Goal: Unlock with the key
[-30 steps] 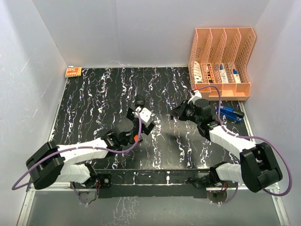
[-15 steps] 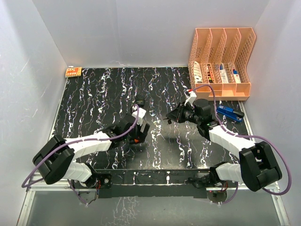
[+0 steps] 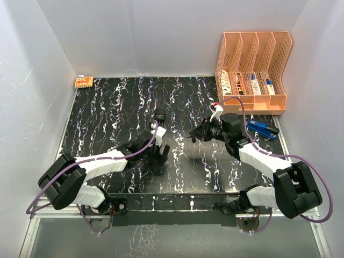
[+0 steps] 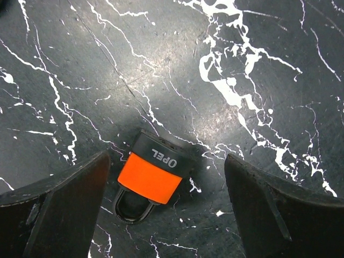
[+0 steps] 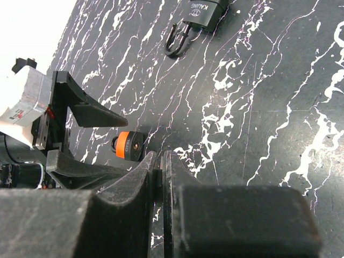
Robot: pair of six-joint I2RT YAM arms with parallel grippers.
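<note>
Jaws of the left gripper [image 3: 157, 155] stood wide apart, one finger at either side of the small orange-and-black padlock [image 4: 150, 180] without touching it. That padlock lay flat on the black white-veined marble table [image 3: 107, 118]. In the left wrist view its thin dark shackle pointed to 7 o'clock and its black end, lettered OPEL, to 1 o'clock. At about 2 o'clock from the left gripper, in the overhead view, the right gripper [image 3: 194, 135] pointed toward 9 o'clock with its fingers pressed together. Whether a key sat between them could not be told. From the right wrist camera, the orange padlock [image 5: 128, 146] showed end-on just beyond those closed fingertips, between the left gripper's two spread fingers. Farther off, at 12 o'clock from the left gripper, a second, all-black padlock [image 3: 159, 114] lay on the table. A blue-and-black object [image 3: 260, 128] rested beside the right arm. A peach plastic file organiser [image 3: 252, 70] filled the 1 o'clock corner and a small orange tile [image 3: 84, 81] the 11 o'clock corner.
</note>
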